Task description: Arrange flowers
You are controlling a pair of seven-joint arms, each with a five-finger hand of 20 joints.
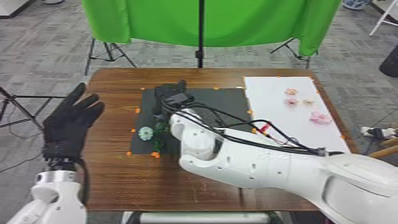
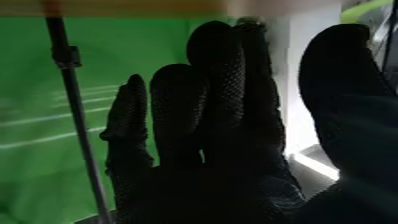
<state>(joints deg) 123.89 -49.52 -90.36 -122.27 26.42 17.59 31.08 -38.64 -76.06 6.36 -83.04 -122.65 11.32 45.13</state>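
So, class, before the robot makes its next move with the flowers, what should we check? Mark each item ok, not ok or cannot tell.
1. Pink flower on the white sheet: ok.
2. Blue-green flower on the dark mat: ok.
3. Right robot hand open: ok, its fingers are straight, with the thumb apart.
4. Left robot hand away from the flowers: ok, it is off at the left side.
5. White sheet unobstructed by the right arm: not ok, the arm reaches across its near part.
6. Nothing hidden beneath the right arm: cannot tell, it blocks the view.
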